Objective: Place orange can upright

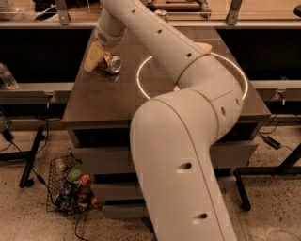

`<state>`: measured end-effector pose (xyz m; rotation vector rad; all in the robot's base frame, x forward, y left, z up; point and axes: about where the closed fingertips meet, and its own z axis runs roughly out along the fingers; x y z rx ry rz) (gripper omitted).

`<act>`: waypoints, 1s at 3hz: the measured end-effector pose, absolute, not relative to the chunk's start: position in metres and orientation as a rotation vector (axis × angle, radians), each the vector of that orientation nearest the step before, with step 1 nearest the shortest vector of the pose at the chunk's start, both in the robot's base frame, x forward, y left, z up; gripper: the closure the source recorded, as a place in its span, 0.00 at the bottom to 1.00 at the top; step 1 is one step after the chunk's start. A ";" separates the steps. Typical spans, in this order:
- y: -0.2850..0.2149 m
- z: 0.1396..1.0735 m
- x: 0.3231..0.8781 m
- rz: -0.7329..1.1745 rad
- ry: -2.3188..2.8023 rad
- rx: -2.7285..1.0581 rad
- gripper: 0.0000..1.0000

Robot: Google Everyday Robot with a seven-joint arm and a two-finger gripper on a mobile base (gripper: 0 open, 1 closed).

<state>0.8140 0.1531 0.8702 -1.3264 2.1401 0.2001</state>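
Observation:
The orange can (111,63) lies on its side on the dark tabletop (108,99) near the far left, its silver end facing the camera. My gripper (95,58) is at the can's left side, its cream fingers (92,56) reaching down against or around the can. My white arm fills the middle of the view and hides much of the table's right part.
A second can (161,14) stands at the table's far edge. A glowing ring (141,80) marks the tabletop, partly hidden by the arm. A wire basket (69,184) of bottles sits on the floor at the left. Drawers (101,157) lie under the table.

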 end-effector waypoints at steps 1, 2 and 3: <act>0.164 0.859 0.823 0.184 2.178 -1.306 0.00; 0.174 0.848 0.827 0.163 2.230 -1.299 0.02; 0.178 0.843 0.829 0.149 2.262 -1.291 0.26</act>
